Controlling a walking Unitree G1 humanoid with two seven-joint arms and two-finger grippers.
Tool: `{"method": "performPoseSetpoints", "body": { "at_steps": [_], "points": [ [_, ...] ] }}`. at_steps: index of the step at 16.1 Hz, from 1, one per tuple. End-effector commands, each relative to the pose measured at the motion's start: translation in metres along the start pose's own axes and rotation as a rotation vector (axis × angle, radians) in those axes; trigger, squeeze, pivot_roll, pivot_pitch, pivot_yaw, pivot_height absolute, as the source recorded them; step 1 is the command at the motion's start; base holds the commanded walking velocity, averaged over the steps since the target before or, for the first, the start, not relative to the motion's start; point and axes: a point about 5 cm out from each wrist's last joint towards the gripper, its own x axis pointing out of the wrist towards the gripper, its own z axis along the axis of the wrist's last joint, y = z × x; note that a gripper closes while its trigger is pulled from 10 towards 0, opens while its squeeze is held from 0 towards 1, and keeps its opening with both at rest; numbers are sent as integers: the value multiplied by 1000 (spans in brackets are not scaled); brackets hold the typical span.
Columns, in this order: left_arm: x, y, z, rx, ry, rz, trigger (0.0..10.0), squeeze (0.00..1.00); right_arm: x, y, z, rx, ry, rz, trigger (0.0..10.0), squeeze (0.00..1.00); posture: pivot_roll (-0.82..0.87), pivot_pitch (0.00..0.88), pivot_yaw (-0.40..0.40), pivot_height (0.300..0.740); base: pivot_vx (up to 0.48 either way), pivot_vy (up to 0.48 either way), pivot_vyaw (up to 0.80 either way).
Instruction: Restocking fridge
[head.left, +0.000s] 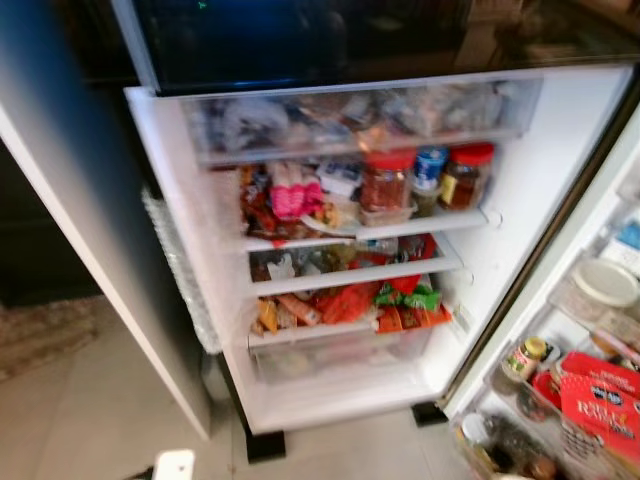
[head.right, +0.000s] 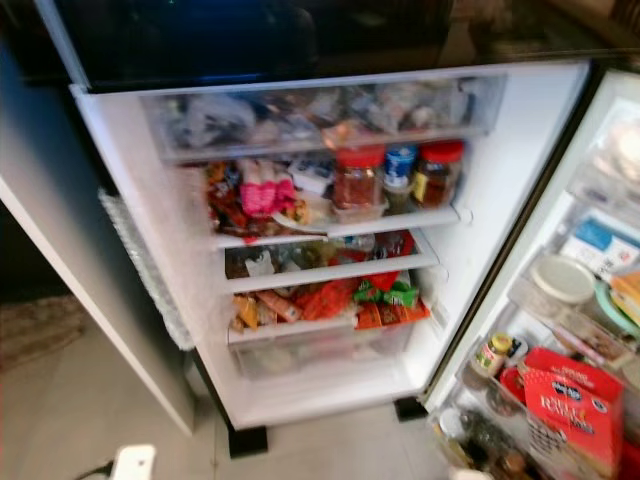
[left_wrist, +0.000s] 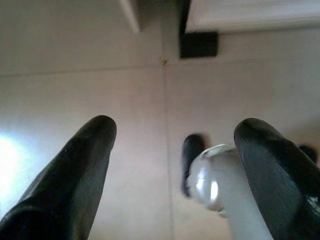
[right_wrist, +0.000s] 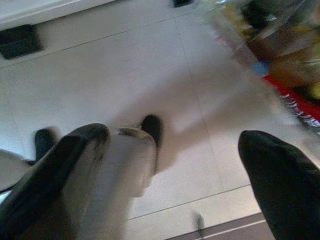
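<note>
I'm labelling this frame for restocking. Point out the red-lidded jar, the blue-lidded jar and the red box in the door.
red-lidded jar (head.left: 386, 180), left eye view, its body.
blue-lidded jar (head.left: 430, 159), left eye view, its lid.
red box (head.right: 570, 404), right eye view, its front face.

Fridge (head.left: 520, 200) interior glows bright; surroundings dim, both eye views softly blurred

Below the left gripper (left_wrist: 172, 150) and the right gripper (right_wrist: 172, 150), both spread wide, bare floor tiles (left_wrist: 100, 90) are seen. Ahead, the fridge shelves (head.left: 350, 232) are packed to the front edge; the door bins (head.left: 590, 380) are crowded.
</note>
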Motion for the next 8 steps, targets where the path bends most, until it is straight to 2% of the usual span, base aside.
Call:
{"method": "performPoseSetpoints", "body": {
  "at_steps": [1, 2, 8],
  "points": [
    [-1, -3, -6, 6, 26, -9, 10000, 0, -1, -8, 2, 11, -1, -26, 10000, 0, 8, 0, -15, 740, 0, 262, 0],
    [-1, -3, -6, 4, 25, -9, 10000, 0, -1, -8, 1, 9, 3, -27, 10000, 0, 10, 0, -14, 740, 0, 255, 0],
    [0, -4, -4, 1, 23, -13, 10000, 0, -1, -8, 1, -4, 11, -25, 10000, 0, 11, 0, -13, 740, 0, 257, -734]
  ]
}}
